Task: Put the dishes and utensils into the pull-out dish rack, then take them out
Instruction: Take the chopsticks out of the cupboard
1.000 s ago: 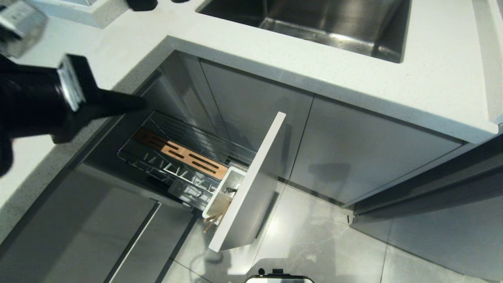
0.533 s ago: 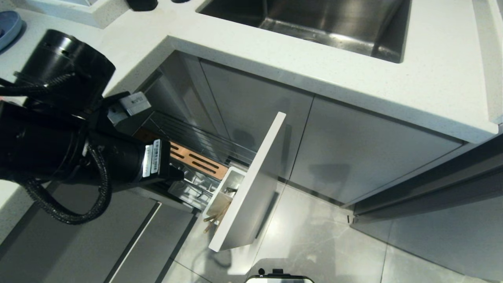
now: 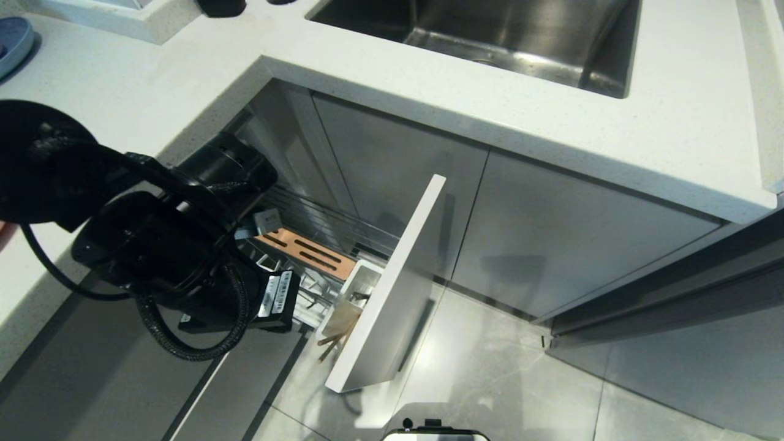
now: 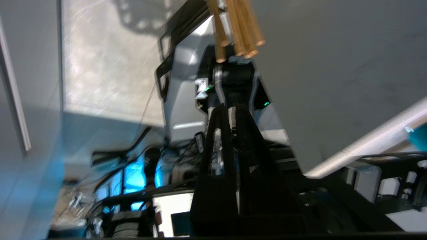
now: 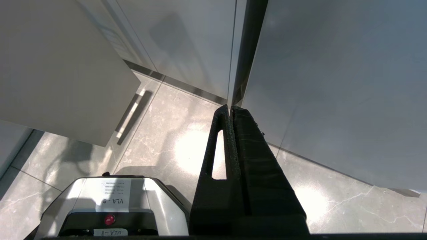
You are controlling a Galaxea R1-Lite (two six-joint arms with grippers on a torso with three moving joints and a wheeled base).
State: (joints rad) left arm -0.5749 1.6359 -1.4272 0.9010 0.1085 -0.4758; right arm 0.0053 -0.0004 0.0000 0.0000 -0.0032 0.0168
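The pull-out dish rack (image 3: 315, 252) stands drawn out from under the counter, showing its tan slotted strip, chrome wires and pale front panel (image 3: 398, 275). Light-wood chopsticks (image 3: 334, 344) stand in the white utensil cup (image 3: 361, 278) just behind that panel. My left arm (image 3: 184, 257) hangs low over the rack's rear half and hides its own fingers in the head view. In the left wrist view the left gripper (image 4: 230, 108) is shut, a short way from the chopstick ends (image 4: 238, 30). The bowl and spoon are not visible. My right gripper (image 5: 231, 108) is shut and parked over the floor.
A steel sink (image 3: 490, 37) is set in the white counter (image 3: 429, 79) at the back. A blue plate (image 3: 12, 37) lies at the counter's far left. Grey cabinet doors (image 3: 551, 233) run along the right. My base (image 3: 435, 432) stands on the tiled floor.
My left arm has swung down from above the counter to low over the rack, nearer the utensil cup, now covering the rack's rear. The rack and chopsticks have not moved.
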